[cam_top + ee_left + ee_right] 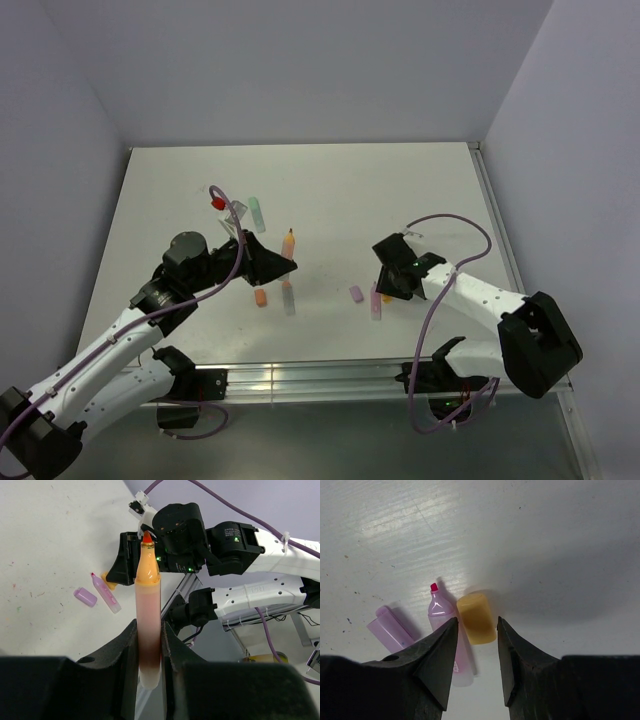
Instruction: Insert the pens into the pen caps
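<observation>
Pale pen (148,630), orange shoulder, red tip

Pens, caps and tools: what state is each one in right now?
left tool: shut on orange pen
orange pen: uncapped, held in left tool
right tool: open, astride orange cap
orange cap: lying loose
pink pen: uncapped, lying flat
purple cap: lying loose beside pink pen
green pen: lying flat, untouched

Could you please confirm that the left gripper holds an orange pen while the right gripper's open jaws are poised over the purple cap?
Not quite: the right wrist view shows the right gripper poised over the orange cap; the purple cap lies past the pink pen. The rest is right.
</observation>
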Action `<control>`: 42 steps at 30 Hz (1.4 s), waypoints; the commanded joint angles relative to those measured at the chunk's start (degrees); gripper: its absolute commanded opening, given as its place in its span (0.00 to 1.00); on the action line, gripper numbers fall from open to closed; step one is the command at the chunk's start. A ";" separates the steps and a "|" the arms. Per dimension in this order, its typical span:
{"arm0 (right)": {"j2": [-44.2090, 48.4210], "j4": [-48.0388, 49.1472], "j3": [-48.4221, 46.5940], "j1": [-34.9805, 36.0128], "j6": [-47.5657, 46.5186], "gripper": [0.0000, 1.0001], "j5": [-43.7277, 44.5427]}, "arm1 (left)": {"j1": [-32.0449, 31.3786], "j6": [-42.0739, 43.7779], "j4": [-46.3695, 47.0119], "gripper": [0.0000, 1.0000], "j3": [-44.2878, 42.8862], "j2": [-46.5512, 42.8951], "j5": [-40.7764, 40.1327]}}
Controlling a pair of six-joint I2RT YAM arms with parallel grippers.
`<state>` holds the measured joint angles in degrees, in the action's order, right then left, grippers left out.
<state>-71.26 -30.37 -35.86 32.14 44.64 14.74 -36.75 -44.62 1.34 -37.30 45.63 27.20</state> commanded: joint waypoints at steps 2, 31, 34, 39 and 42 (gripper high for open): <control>0.43 2.07 1.31 -1.03 -0.78 0.45 0.20 | -0.16 0.50 1.99 0.00 -1.37 0.25 1.28; -2.48 5.85 2.81 -3.22 -2.28 0.08 -2.88 | -0.16 0.15 5.42 0.00 -0.15 4.47 3.47; 0.59 3.23 0.97 -3.22 -2.80 0.00 -1.83 | -0.16 -0.03 8.05 0.00 0.73 5.00 5.05; 7.36 -3.45 -7.81 -3.22 -4.91 0.00 -0.77 | -0.16 0.94 8.50 0.00 -1.01 7.19 6.55; 7.81 -5.31 -16.94 -3.31 -7.63 0.00 -0.24 | -0.25 1.64 9.02 0.00 -3.12 9.03 7.78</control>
<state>-65.84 -34.06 -44.18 29.30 40.10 11.94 -36.75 -44.56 6.66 -36.77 53.34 32.27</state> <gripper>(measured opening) 0.344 0.245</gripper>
